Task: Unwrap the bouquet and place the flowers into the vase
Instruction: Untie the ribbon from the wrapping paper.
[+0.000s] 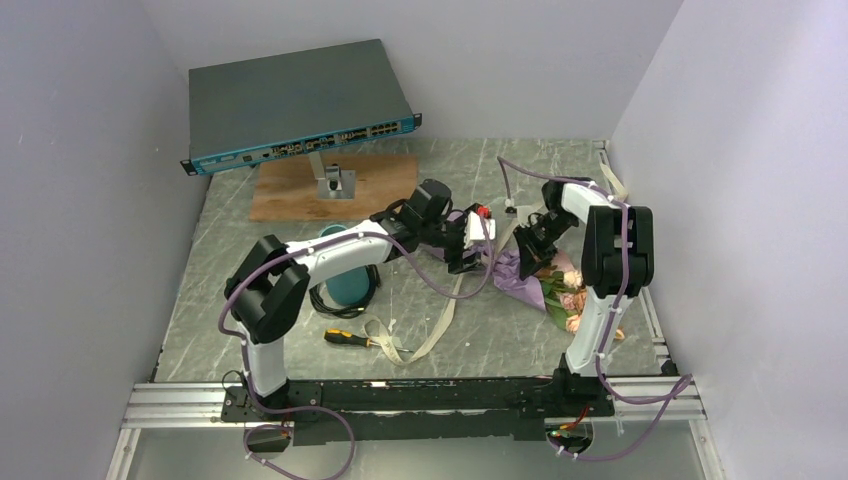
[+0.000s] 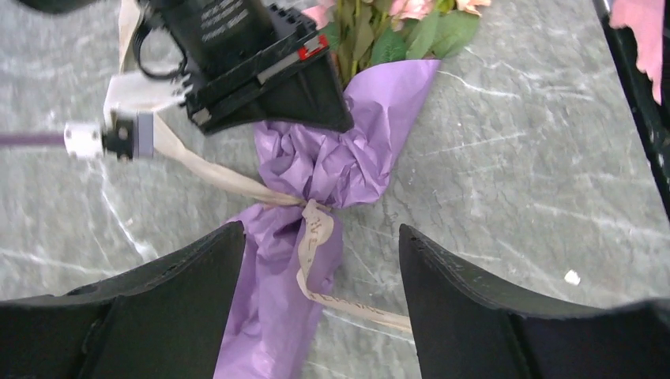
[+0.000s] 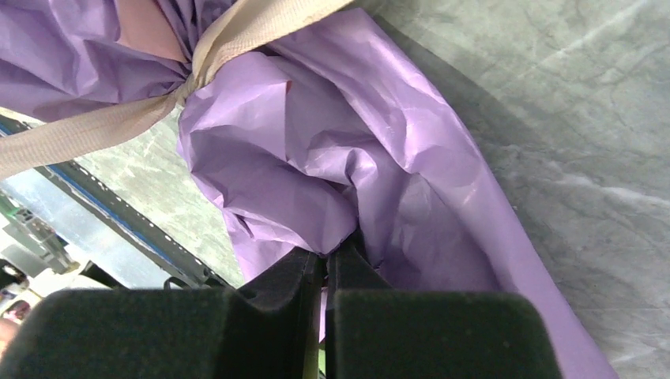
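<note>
Ribbon [image 2: 314, 230] on the bouquet [image 2: 348, 158]: dark lettering is printed along it, too small to be read.
Black casing [image 2: 237, 31] above the bouquet: white streaks are seen, too blurred to tell whether any of it is lettering.
Blue-fronted rack unit [image 1: 300, 100]: nothing can be read.

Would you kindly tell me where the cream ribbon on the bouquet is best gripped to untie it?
I'd take the loose tail of the ribbon just below the knot, coming straight down from above. It seems to lie flat and free over the bouquet there, so the jaws can straddle its narrow width and pull away from the knot.
</note>
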`<action>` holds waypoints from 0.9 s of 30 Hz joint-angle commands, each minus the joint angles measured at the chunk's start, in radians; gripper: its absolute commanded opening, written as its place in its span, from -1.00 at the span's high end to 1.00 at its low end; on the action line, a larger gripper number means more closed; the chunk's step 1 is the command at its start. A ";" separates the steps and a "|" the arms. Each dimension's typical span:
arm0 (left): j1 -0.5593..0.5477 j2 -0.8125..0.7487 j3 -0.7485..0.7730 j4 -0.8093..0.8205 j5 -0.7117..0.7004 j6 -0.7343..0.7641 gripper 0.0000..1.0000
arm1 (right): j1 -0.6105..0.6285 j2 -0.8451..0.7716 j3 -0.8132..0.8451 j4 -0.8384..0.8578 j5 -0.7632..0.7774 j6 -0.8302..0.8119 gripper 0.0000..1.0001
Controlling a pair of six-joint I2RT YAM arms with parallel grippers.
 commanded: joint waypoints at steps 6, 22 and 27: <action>0.092 0.054 0.188 -0.267 0.170 0.451 -0.40 | 0.015 -0.037 -0.025 0.034 0.048 -0.061 0.92; 0.109 0.347 0.459 -0.588 0.139 0.723 -0.66 | 0.015 -0.064 -0.011 0.019 0.037 -0.107 0.75; 0.101 0.417 0.483 -0.687 0.141 0.714 -0.36 | 0.015 -0.092 0.034 0.013 0.021 -0.089 0.35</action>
